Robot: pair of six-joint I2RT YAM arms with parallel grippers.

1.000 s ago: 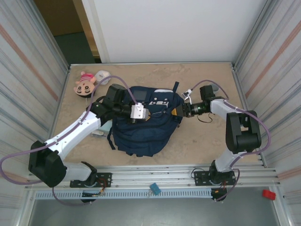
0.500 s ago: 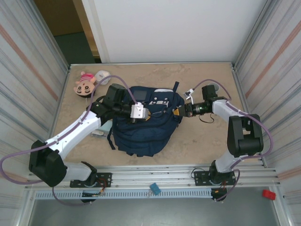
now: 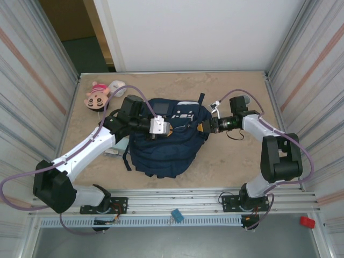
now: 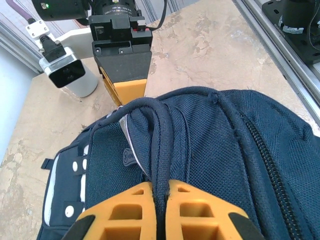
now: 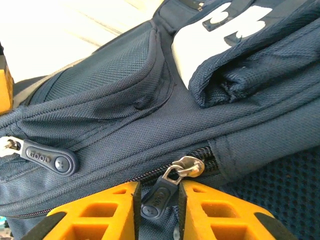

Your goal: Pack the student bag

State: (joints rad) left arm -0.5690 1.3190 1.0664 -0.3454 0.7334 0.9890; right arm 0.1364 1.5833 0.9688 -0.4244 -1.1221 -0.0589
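Centrally, student bag (image 3: 164, 145) between both arms, left tool (image 4: 159, 212) clenched on its cord (image 4: 159, 150), right tool (image 5: 157, 210) open around zipper pull (image 5: 161, 195), doll (image 3: 98, 94) far left

This is a robot test cell in a lab, not a home or shop. A beige stone-patterned table (image 3: 236, 161) is boxed in on its left and right edges by ribbed metal panels (image 3: 32, 91), with a plain white board (image 3: 199, 32) standing along its far edge. Two arms are bolted to aluminium rails (image 3: 177, 196) running along the near edge, and purple cables (image 3: 13, 185) loop from their bases. Past the far left corner, a dark floor (image 3: 88, 54) and a tan wall show through a gap.
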